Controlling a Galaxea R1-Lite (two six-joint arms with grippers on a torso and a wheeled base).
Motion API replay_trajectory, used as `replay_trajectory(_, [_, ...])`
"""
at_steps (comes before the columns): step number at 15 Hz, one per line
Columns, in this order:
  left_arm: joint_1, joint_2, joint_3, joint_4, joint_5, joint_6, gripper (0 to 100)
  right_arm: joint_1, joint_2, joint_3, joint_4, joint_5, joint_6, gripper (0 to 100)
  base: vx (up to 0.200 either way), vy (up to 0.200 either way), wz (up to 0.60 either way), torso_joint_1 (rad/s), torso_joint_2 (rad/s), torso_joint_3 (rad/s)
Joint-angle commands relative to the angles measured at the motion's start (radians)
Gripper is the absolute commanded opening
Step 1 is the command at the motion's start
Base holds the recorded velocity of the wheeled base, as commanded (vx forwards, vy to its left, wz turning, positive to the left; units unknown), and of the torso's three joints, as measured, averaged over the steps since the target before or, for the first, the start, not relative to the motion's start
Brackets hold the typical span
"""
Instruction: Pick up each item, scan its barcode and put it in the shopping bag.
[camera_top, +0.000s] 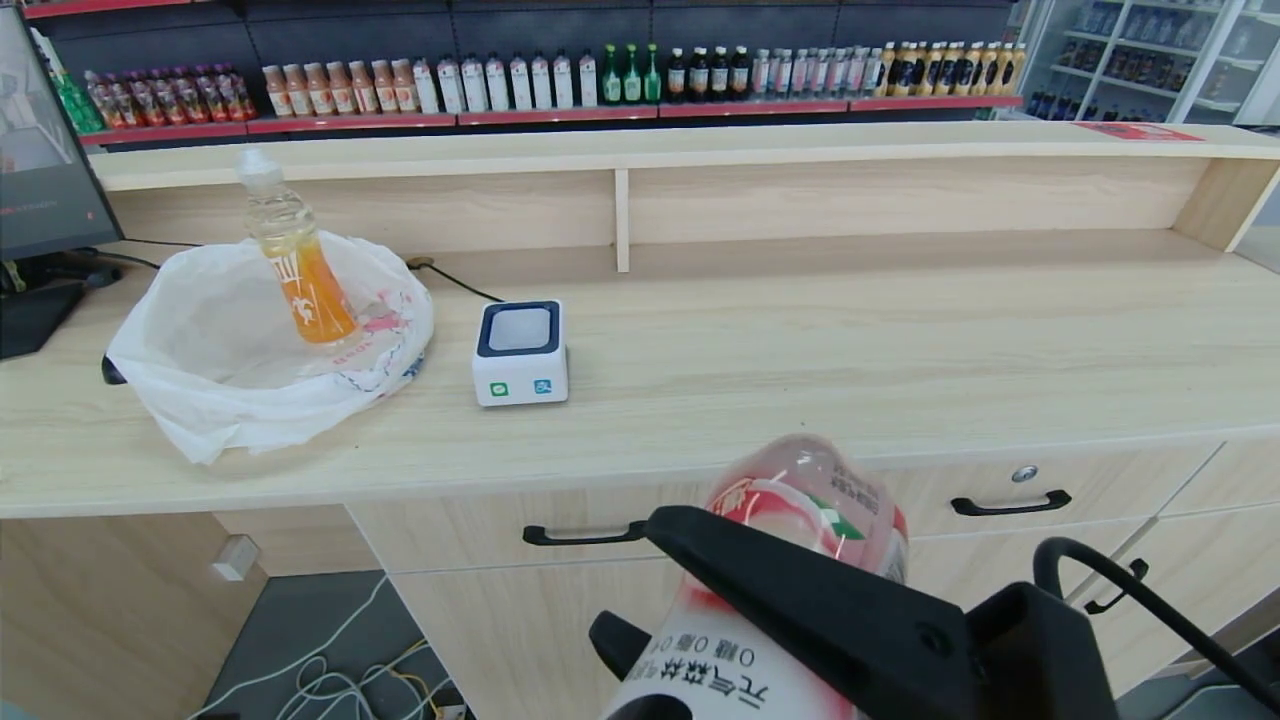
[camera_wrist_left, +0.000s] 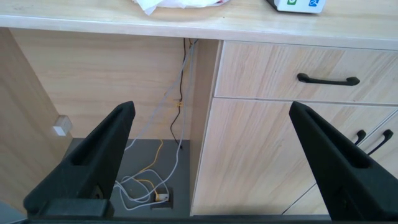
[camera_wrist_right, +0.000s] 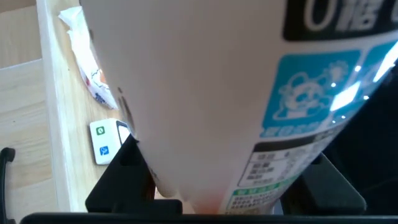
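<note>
My right gripper (camera_top: 636, 577) has its jaws clenched on the pink-labelled bottle (camera_top: 800, 500). It is held tilted in front of the drawers (camera_top: 1010, 500), higher than the bench (camera_top: 850, 340) top and well apart from the scanner (camera_top: 520, 350). Scanning looks next: I'd move in over the bench, then turn the printed label squarely to the scanner's window. My left gripper (camera_wrist_left: 211, 107) hangs low, jaws released.

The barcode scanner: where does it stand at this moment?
In the head view the barcode scanner stands on the counter, left of centre, just right of the shopping bag that holds an orange bottle.
</note>
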Motion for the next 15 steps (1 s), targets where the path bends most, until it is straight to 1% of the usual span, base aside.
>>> replay_trajectory(1, [0.000,0.000,0.000,0.000,0.001,0.000,100,0.000,-0.006,-0.003,-0.002,0.000,-0.011,0,0.000,0.000,0.00,0.000,0.00,0.000])
replay_trajectory(3, [0.000,0.000,0.000,0.000,0.001,0.000,100,-0.011,-0.008,-0.010,-0.002,-0.009,-0.059,0,0.000,0.000,0.00,0.000,0.00,0.000])
replay_trajectory(4, [0.000,0.000,0.000,0.000,0.000,0.000,100,-0.031,-0.008,-0.028,-0.002,-0.003,-0.122,0,0.000,0.000,0.00,0.000,0.00,0.000])
replay_trajectory(6, [0.000,0.000,0.000,0.000,0.001,0.000,100,-0.031,0.000,-0.023,-0.002,-0.003,-0.065,0,0.000,0.000,0.00,0.000,0.00,0.000])
replay_trajectory(10, [0.000,0.000,0.000,0.000,0.001,0.000,100,-0.066,0.005,-0.033,-0.002,0.021,-0.067,0,0.000,0.000,0.00,0.000,0.00,0.000])
replay_trajectory(15, [0.000,0.000,0.000,0.000,0.001,0.000,100,-0.067,0.008,-0.030,-0.002,0.023,-0.061,0,0.000,0.000,0.00,0.000,0.00,0.000])
